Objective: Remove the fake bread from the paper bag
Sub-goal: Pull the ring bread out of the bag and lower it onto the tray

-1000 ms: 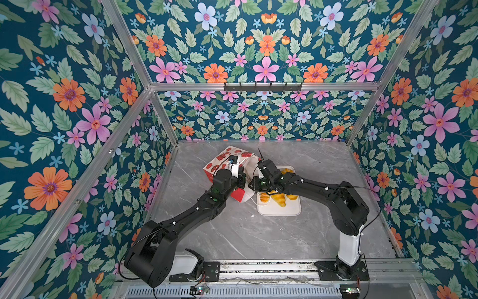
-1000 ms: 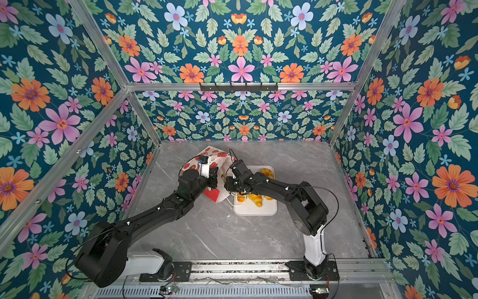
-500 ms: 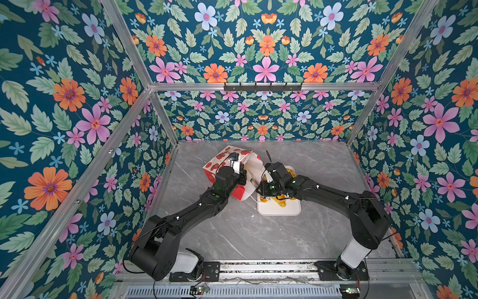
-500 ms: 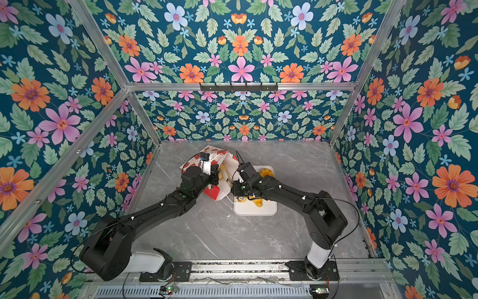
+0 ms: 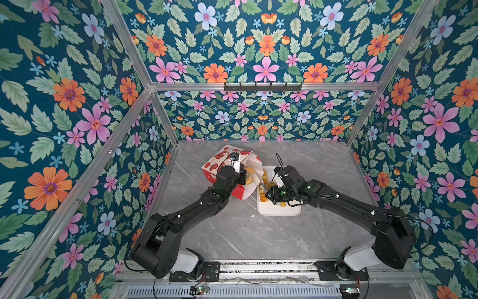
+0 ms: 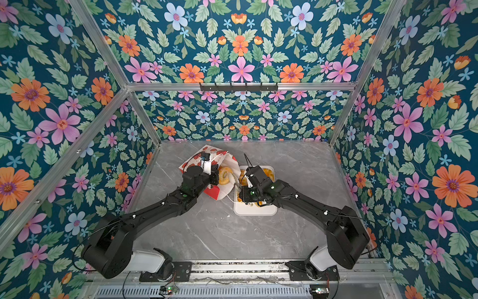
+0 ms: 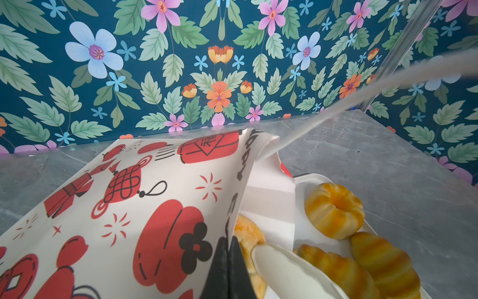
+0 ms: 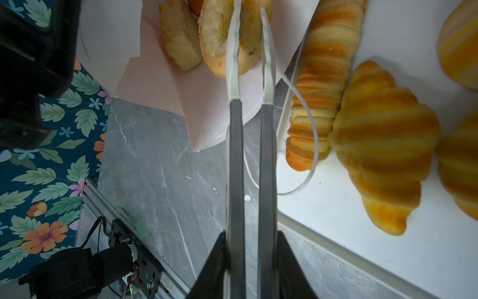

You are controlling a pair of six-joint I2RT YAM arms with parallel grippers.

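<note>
The paper bag [image 5: 219, 161] [image 6: 207, 152], white with red prints, lies tilted on the table with its mouth toward the white tray [image 5: 279, 211]. My left gripper [image 7: 229, 243] [image 5: 243, 173] is shut on the upper edge of the bag's mouth [image 7: 232, 207]. My right gripper [image 8: 251, 235] [image 5: 271, 191] is shut on a pair of metal tongs [image 8: 235, 155]. The tongs' white tips straddle one side of a ring bagel [image 8: 219, 33] [image 6: 225, 176] inside the mouth. Another piece of fake bread [image 8: 179, 38] lies beside the bagel. A ridged loaf [image 8: 323, 77], a croissant [image 8: 382, 145] and a pumpkin bun [image 7: 333, 209] rest on the tray.
A white cord handle [image 8: 313, 145] of the bag loops over the tray's edge and the loaf. Floral walls close in the grey marble table [image 5: 258, 238] on three sides. An aluminium rail [image 5: 258, 269] runs along the front.
My right arm has drawn back from the bag toward the front right, so the tongs sit shallower in its mouth. The left gripper has kept its hold on the bag edge.
</note>
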